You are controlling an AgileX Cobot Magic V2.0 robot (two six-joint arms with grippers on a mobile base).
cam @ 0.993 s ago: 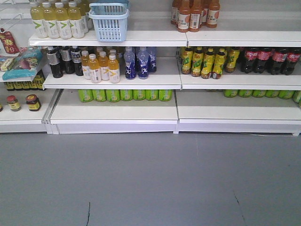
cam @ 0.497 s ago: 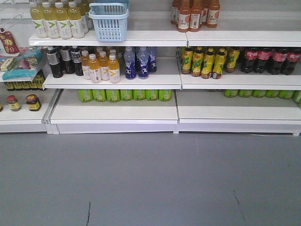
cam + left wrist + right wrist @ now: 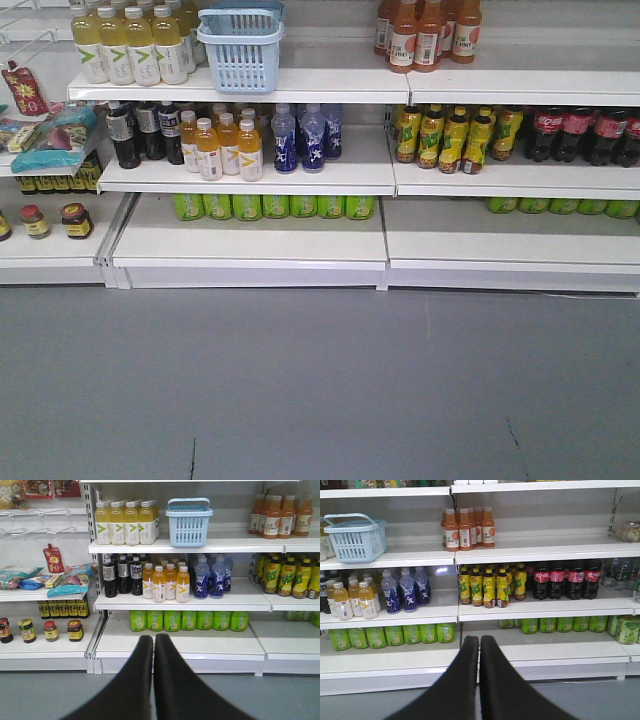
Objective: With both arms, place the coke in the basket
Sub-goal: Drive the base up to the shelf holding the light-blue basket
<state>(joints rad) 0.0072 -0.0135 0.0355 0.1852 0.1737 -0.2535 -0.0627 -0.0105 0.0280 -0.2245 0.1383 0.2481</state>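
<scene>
The light blue slotted basket (image 3: pixel 240 45) stands on the upper shelf beside yellow drink bottles; it also shows in the left wrist view as the basket (image 3: pixel 189 522) and at the far left of the right wrist view as the basket (image 3: pixel 355 537). The all-red coke is not in view. My left gripper (image 3: pixel 153 637) is shut and empty, hanging over the grey floor in front of the shelves. In the same way my right gripper (image 3: pixel 479 639) is shut with nothing in it. Both are well short of the shelves.
White shelving (image 3: pixel 250 240) fills the far side above a grey floor (image 3: pixel 320 390). Dark cola bottles with red labels (image 3: pixel 562 577) stand on the middle shelf at right. Orange bottles (image 3: pixel 467 527), blue bottles (image 3: pixel 212 577) and green cans (image 3: pixel 187 621) line other shelves.
In the front view the whole shelf scene has shifted slightly right and down within the last half second. Nothing on the shelves has moved.
</scene>
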